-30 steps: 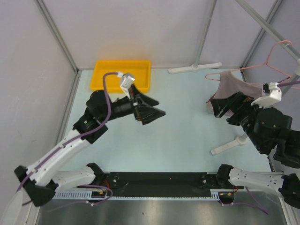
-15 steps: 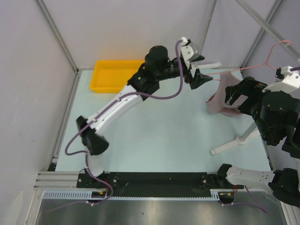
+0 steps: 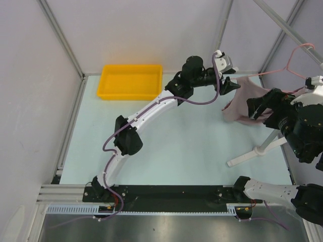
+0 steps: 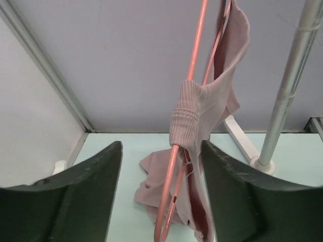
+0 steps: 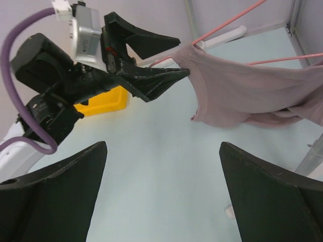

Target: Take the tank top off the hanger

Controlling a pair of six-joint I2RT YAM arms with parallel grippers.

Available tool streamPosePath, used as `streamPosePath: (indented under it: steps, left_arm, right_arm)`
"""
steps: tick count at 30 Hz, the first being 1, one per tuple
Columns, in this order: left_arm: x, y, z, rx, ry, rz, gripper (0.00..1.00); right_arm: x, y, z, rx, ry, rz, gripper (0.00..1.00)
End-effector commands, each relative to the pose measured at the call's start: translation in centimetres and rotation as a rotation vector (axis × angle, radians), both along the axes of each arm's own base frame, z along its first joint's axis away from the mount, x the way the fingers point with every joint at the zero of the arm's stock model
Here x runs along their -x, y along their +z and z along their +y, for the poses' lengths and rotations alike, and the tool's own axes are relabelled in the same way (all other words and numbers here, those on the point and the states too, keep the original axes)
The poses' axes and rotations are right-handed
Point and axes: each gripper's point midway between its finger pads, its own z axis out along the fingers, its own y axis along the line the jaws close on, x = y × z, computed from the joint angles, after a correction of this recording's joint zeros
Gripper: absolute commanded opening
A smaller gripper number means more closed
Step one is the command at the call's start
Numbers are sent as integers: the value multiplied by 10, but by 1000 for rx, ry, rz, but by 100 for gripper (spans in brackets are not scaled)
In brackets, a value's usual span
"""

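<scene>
The pink-mauve tank top (image 3: 242,103) hangs bunched on the thin pink wire hanger (image 3: 282,70) at the right rear. My left gripper (image 3: 231,84) is open at the hanger's left end. In the left wrist view, the hanger wire (image 4: 194,65) and the strap (image 4: 189,116) stand between the spread jaws of the left gripper (image 4: 161,151), untouched. My right gripper (image 3: 262,107) is open and empty in front of the garment. In the right wrist view, the right gripper (image 5: 162,151) faces bare table, with the tank top (image 5: 242,91) and left gripper (image 5: 151,65) beyond.
A yellow bin (image 3: 131,80) sits at the back left. Grey rack poles (image 3: 290,30) carry the hanger's hook. A white rack foot (image 3: 255,151) lies on the table below the garment, another (image 3: 209,73) at the back wall. A pole (image 4: 292,85) stands right of the garment.
My left arm has swung from the table's left-middle to the hanger's left end, jaws now straddling wire and strap. My right gripper has drawn back a little to the right.
</scene>
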Motion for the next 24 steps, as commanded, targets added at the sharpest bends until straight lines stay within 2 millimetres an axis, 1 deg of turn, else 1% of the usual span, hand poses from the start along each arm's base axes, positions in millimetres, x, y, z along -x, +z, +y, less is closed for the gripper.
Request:
streamPosePath:
  steps: [1,2,4,5,6,7,8,9,10,11,13,15,16,17,18,19,20,21,23,24]
  left_arm:
    - [20,44,-4,140,-95,-23,62]
    - [22,44,-6,142,-103,-22,56]
    - [28,44,-8,140,-118,-15,53]
    - [30,43,-9,136,-124,-12,45]
    - [33,43,-10,133,-126,-10,41]
    - [34,42,-10,127,-129,-8,32]
    - [38,44,-9,125,-132,-4,12]
    - [39,45,-8,124,-131,0,5]
    - [41,42,-8,116,-137,16,2]
    - [46,49,-6,122,-142,16,0]
    - [49,49,-4,110,-144,27,0]
    - [57,57,-1,107,-151,28,0]
    - [60,58,1,100,-154,65,0]
    - [63,63,4,103,-157,69,0]
    - [68,78,11,123,-157,63,0]
    - [71,79,14,110,-154,97,0]
    - [73,86,18,120,-149,103,0]
    - [79,102,26,141,-144,102,0]
    - [84,120,35,170,-132,133,0]
    - [90,136,44,198,-130,147,0]
  right_arm:
    - [9,8,-8,-10,25,-28,100]
    - [9,9,-9,-17,26,-32,100]
    - [11,10,-11,-25,28,-41,100]
    - [12,12,-10,-33,35,-45,100]
    - [13,11,-11,-36,38,-47,100]
    - [14,13,-11,-44,42,-55,100]
    - [14,13,-11,-47,48,-56,100]
    - [14,12,-10,-48,49,-56,100]
    - [15,11,-10,-50,49,-56,100]
    - [15,10,-10,-51,53,-56,100]
    - [14,7,-6,-45,65,-45,100]
    - [13,5,-2,-41,74,-38,100]
    - [13,2,1,-37,85,-28,100]
    - [12,0,3,-33,90,-23,100]
    - [12,-1,4,-33,92,-19,100]
    - [12,-3,5,-29,95,-15,100]
    - [11,-7,7,-18,98,-4,100]
    - [11,-8,7,-18,98,-3,100]
    - [10,-12,9,-13,97,5,100]
    - [10,-12,9,-14,99,3,100]
